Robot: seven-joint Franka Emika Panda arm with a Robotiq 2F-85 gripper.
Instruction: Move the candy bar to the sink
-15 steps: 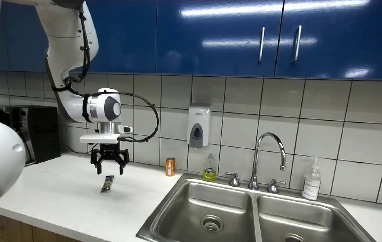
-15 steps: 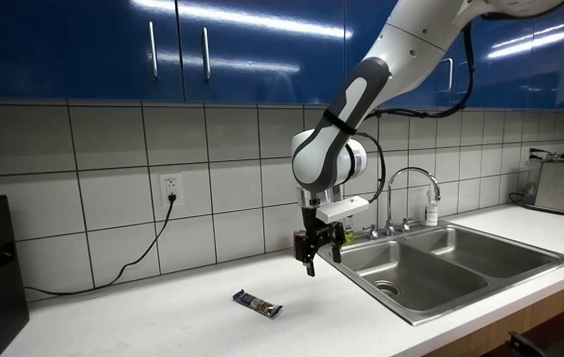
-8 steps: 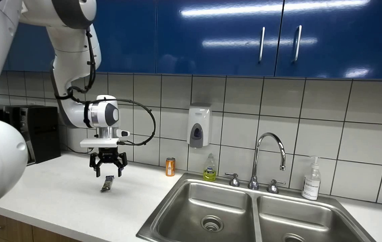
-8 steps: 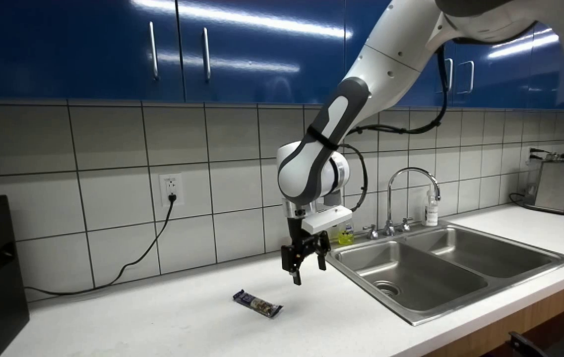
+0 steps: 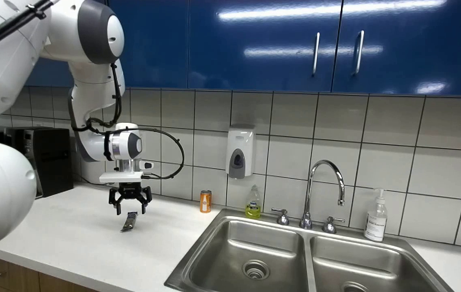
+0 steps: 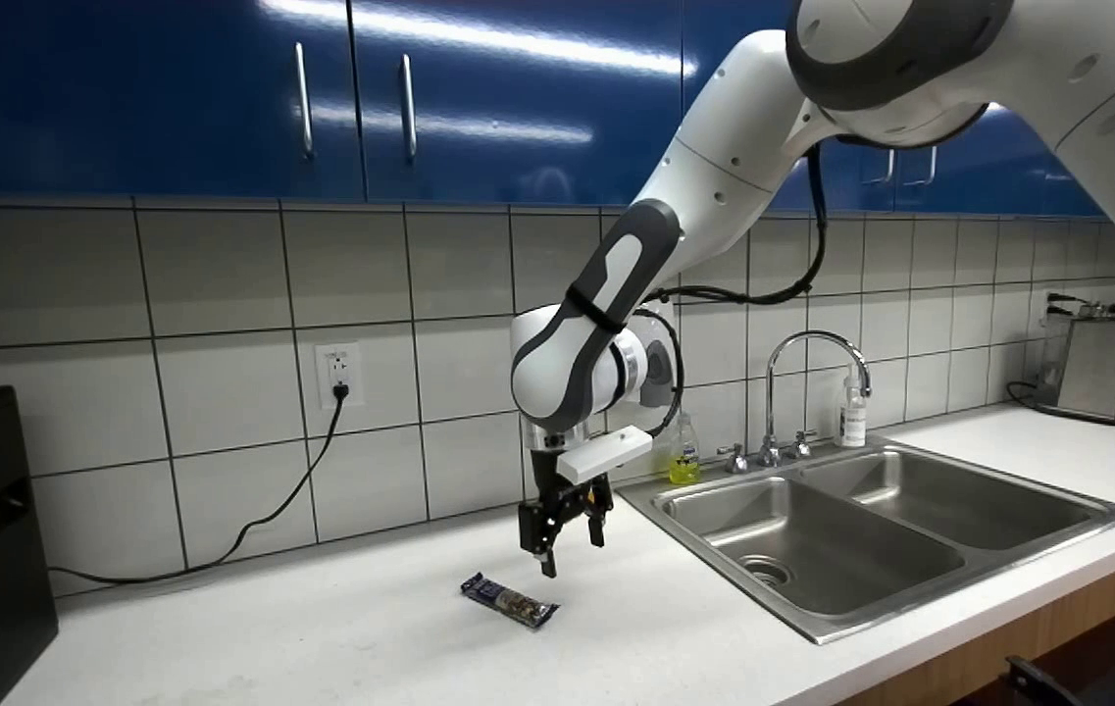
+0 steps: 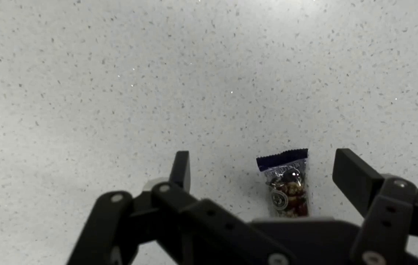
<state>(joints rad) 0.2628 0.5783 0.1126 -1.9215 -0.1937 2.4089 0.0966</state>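
Observation:
The candy bar [image 5: 129, 222] is a small flat wrapped bar with dark ends, lying on the white counter; it also shows in an exterior view [image 6: 510, 600]. My gripper [image 5: 131, 210] is open and empty, pointing down above the counter, just above and beside the bar [image 6: 573, 554]. In the wrist view the bar [image 7: 289, 187] lies below and between the spread fingers [image 7: 262, 162], nearer the right one; its lower part is hidden by the gripper body. The steel double sink [image 5: 197, 250] shows in both exterior views [image 6: 836, 625], with no bar in it.
An orange can [image 5: 205, 201] and a yellow-green soap bottle [image 5: 253, 205] stand by the wall. The chrome faucet [image 5: 307, 198] and a pump bottle [image 5: 375, 223] are behind the sink. A black appliance [image 5: 54, 162] stands at the counter's far end. A cord [image 6: 268, 520] hangs on the wall.
My gripper has come down and across toward the candy bar, leftward in an exterior view, staying open. The candy bar has not moved.

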